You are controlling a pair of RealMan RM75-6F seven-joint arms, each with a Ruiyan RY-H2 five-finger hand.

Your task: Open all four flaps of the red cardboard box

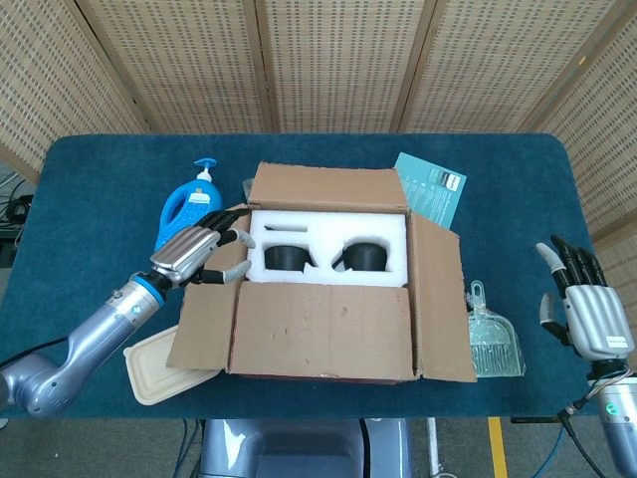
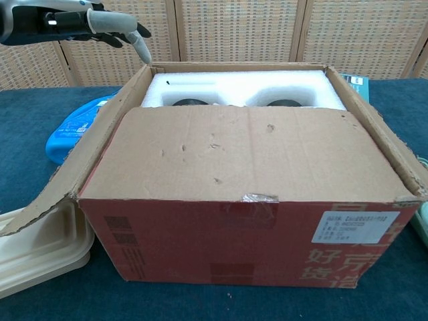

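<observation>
The red cardboard box stands mid-table, brown inside. Its near flap lies over the front half of the opening. The far flap leans back, and the left flap and right flap splay outward. White foam with two black items shows inside. My left hand hovers with fingers apart over the left flap's far end. In the chest view the left hand points a fingertip down at that flap's edge. My right hand is open and empty at the table's right edge.
A blue bottle lies just beyond my left hand. A beige lidded container sits partly under the left flap. A teal booklet lies behind the box's right corner, and a clear dustpan lies beside the right flap.
</observation>
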